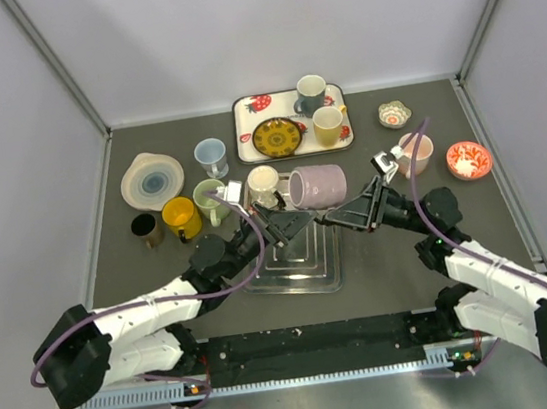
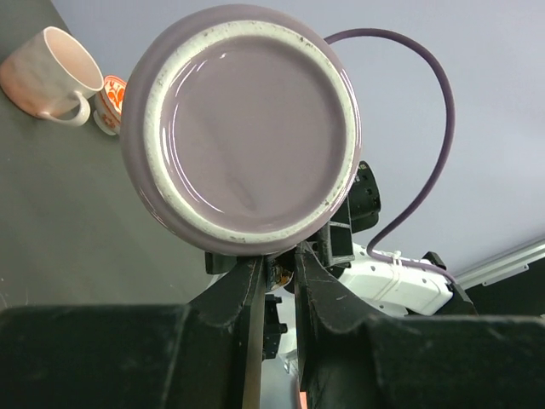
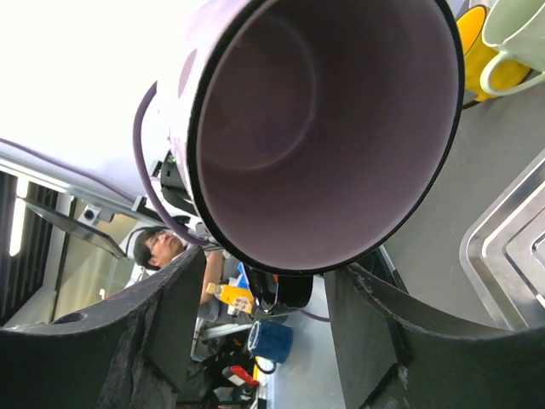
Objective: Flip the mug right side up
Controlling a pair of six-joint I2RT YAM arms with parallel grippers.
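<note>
Nearest the bases, the tray lies flat on the table, and the 2 arms converge above its far edge.

The left gripper is clenched. Its fingers are drawn in to a thin slit right under the edge of the mug's base. What they pinch is hidden, but I judge it to be the handle or lower wall, since nothing else seems to carry the mug.

The right gripper is released. Its fingers are spread wide on either side of the lower rim, and I cannot tell whether they touch it.

The mug hangs on its side just past both sets of fingertips, between the 2 grippers. Its long axis runs level, left to right across the table. The base faces the left arm and fills the left wrist view. The mouth faces the right arm, whose camera looks straight into the hollow. It is about 1 quarter turn short of upright, so the mouth has to swing up and the base down.

Both arms are right at the mug. The left one has the grip, but a wrist turn by the right one looks the likelier way to tip it.

Beyond, a cream mug stands near the base end, which leaves little room for setting down on that side. A pink mug stands further off toward the mouth end.
</note>
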